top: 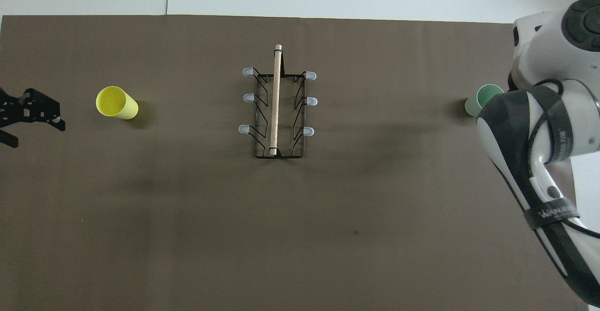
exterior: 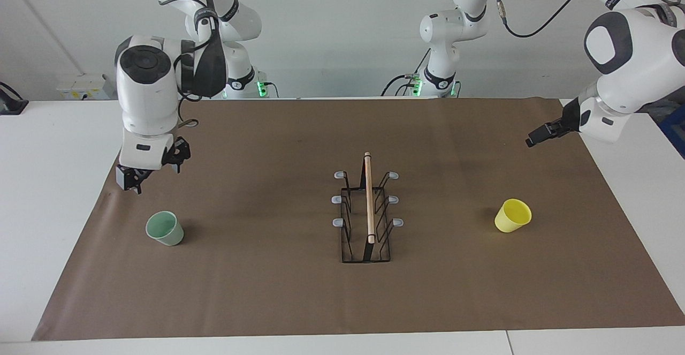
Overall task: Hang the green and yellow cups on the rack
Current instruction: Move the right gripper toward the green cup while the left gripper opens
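Note:
A pale green cup [exterior: 165, 228] stands upright on the brown mat at the right arm's end; in the overhead view the right arm hides part of the green cup [top: 483, 97]. A yellow cup [exterior: 512, 216] [top: 116, 102] stands upright at the left arm's end. Between the two cups stands the black wire rack [exterior: 367, 210] [top: 276, 109] with a wooden rod and grey-tipped prongs, nothing on it. My right gripper [exterior: 155, 175] hangs open over the mat close to the green cup, not touching it. My left gripper [exterior: 535, 138] [top: 35, 130] is open over the mat's edge, apart from the yellow cup.
The brown mat [exterior: 267, 291] covers most of the white table [exterior: 48, 183]. The right arm's forearm [top: 539, 161] hangs over the mat's end in the overhead view.

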